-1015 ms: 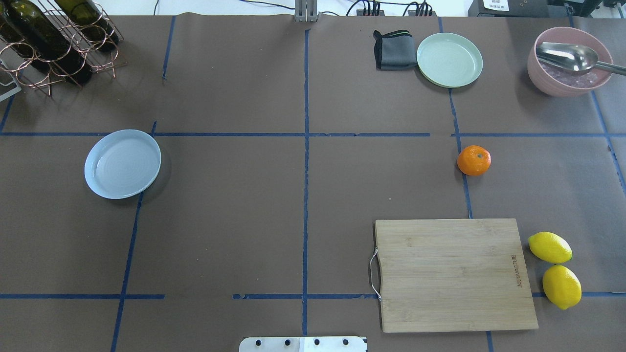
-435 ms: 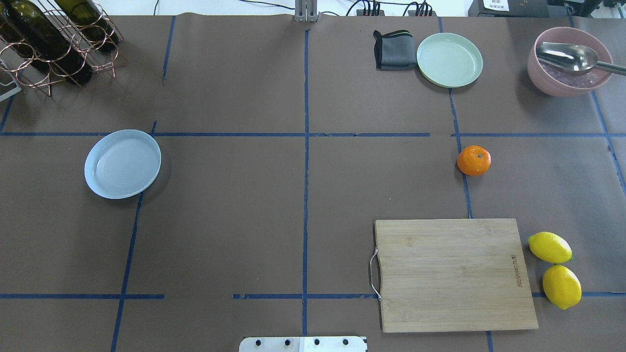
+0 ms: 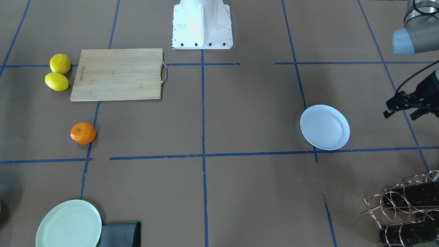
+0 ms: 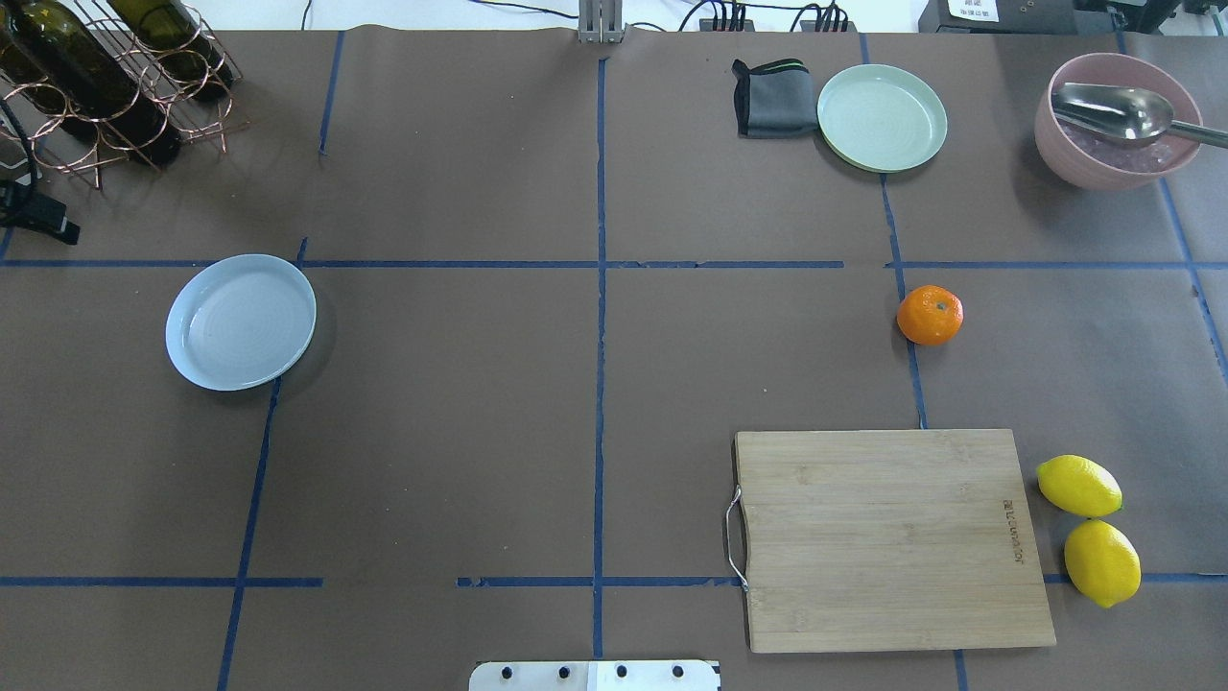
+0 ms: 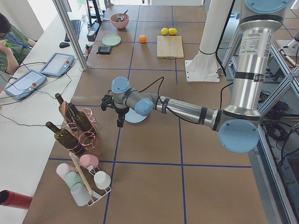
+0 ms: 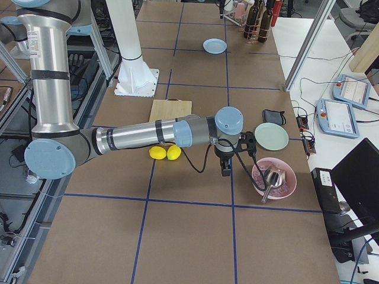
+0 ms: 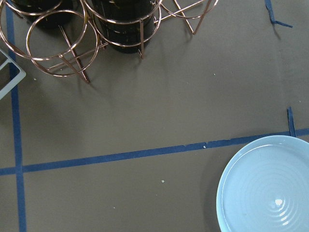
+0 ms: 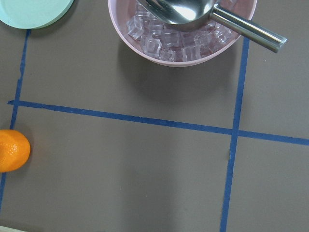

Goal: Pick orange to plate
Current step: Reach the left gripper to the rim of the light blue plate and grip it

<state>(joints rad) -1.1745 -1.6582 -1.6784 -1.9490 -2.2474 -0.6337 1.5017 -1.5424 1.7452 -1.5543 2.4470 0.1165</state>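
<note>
Orange: sits on the brown table, right half in the overhead view, touching a blue tape line; we see it at the left edge of the right wrist view too.
Plate: pale blue-white, flat on the table in the left half, well apart from the orange (about half the table width lies between them).
Left gripper: hangs above the table between the copper bottle rack and the plate, touching neither. Its fingers are spread.
Right gripper: pts down over the table near the pink bowl. We only get it from the side camera, its fingers spread.
Pink bowl: holds ice cubes and a metal scoop.
Mint plate: far side of the table, with a grey cloth just beside it.
Cutting board: near the robot, on the orange's side.
Lemons: two, touching each other, just beside the board's short edge.
</note>
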